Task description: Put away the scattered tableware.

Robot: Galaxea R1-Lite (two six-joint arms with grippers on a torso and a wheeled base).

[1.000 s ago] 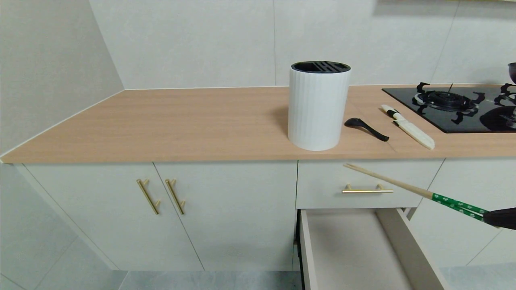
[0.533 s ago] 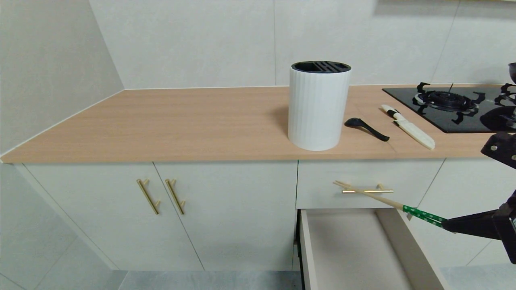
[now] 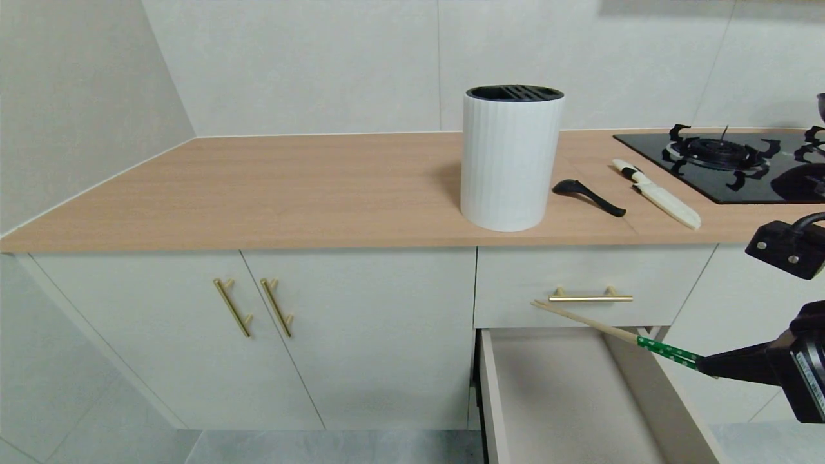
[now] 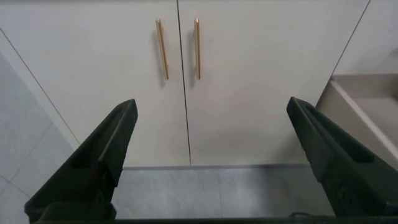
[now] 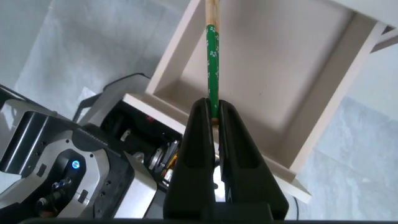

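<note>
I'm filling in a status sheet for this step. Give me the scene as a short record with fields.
right hand: shut on the chopsticks
chopsticks: green-banded end gripped, tips out over the drawer
drawer: pulled out
left hand: open, facing the cabinet doors
countertop: white holder, with black spoon and white knife lying to its right

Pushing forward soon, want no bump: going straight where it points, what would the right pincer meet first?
Likely the inside of the open drawer: the chopsticks held in the right pincer lead down there. Depth is unclear.
</note>
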